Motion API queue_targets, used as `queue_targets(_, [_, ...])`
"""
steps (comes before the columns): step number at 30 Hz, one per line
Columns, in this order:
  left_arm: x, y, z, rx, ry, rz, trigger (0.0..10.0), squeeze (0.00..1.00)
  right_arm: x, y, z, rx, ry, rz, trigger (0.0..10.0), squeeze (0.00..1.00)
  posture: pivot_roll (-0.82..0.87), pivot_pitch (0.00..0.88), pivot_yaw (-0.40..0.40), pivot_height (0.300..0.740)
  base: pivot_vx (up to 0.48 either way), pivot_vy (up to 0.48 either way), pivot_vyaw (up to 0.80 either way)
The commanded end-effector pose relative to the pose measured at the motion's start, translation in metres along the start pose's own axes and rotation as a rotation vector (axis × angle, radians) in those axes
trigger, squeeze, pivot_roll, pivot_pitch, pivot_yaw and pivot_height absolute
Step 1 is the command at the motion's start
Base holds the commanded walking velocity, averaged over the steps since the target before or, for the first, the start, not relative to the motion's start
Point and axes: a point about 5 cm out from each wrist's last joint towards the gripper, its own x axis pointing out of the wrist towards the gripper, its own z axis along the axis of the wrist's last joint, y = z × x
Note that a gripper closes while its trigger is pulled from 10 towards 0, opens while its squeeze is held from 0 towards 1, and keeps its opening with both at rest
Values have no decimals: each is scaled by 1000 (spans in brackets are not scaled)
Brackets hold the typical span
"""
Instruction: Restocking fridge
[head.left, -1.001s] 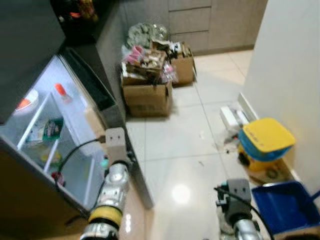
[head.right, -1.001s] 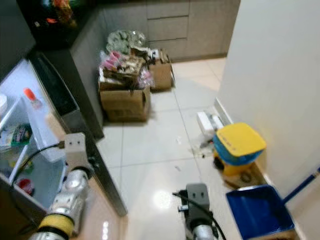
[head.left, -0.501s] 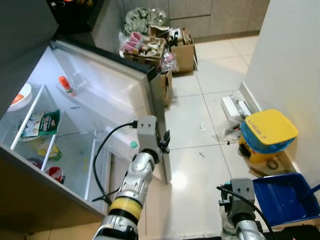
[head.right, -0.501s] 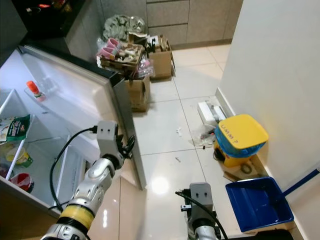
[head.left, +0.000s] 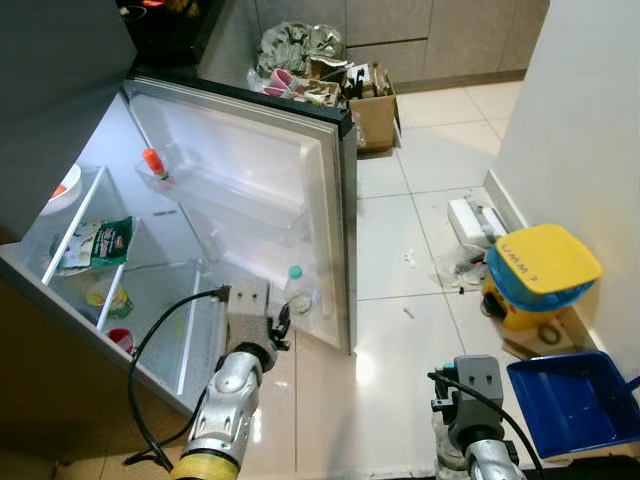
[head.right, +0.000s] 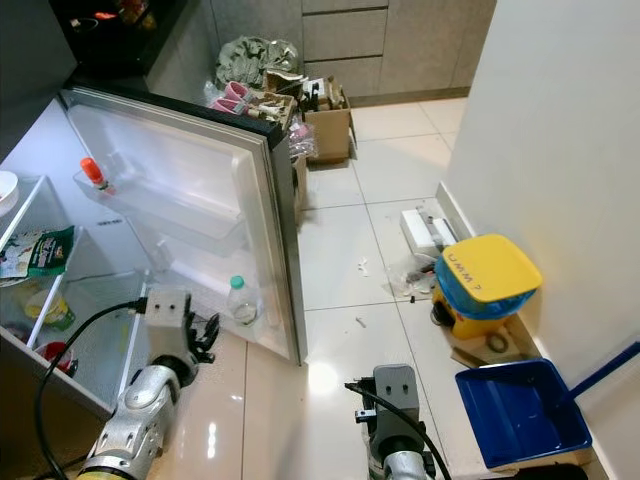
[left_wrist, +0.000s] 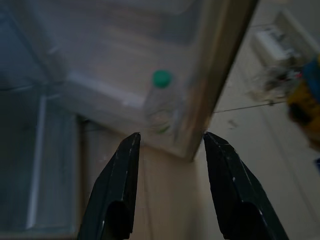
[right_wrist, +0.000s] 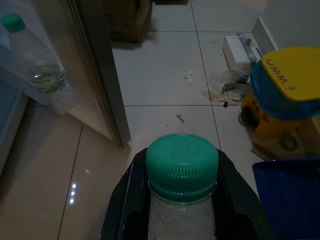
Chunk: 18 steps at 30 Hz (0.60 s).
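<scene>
Glossy pale floor tiles (head.left: 420, 210) run to grey cabinets (head.left: 440, 40) — a plain white wall (head.left: 590, 120) stands rightward.

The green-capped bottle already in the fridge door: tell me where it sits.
The bottle stands upright in the lowest shelf of the open fridge door, near the door's outer edge, just ahead of the open left gripper.

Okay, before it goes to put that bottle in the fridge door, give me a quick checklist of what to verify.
1. Fridge door swung open: ok.
2. Right gripper shut on the green-capped bottle: ok.
3. Left gripper open, holding nothing: ok.
4. Free space in the lower door shelf beside the bottle already standing there: ok, it looks roomy.
5. Whether the held bottle is full or sealed: cannot tell.
</scene>
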Motion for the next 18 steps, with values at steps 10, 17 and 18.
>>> queue_targets(10, [-19, 0, -31, 39, 103, -25, 10000, 0, 12, 8, 39, 13, -149, 23, 10000, 0, -156, 181, 83, 707, 0, 0, 0])
queue_targets(17, [-28, -13, -42, 9, 160, -127, 10000, 0, 20, 19, 91, -2, -337, 66, 10000, 0, -159, 175, 88, 707, 0, 0, 0])
queue_targets(18, [-30, -17, -42, -10, 165, -164, 10000, 0, 21, 22, 99, -7, -364, 84, 10000, 0, -161, 172, 89, 707, 0, 0, 0])
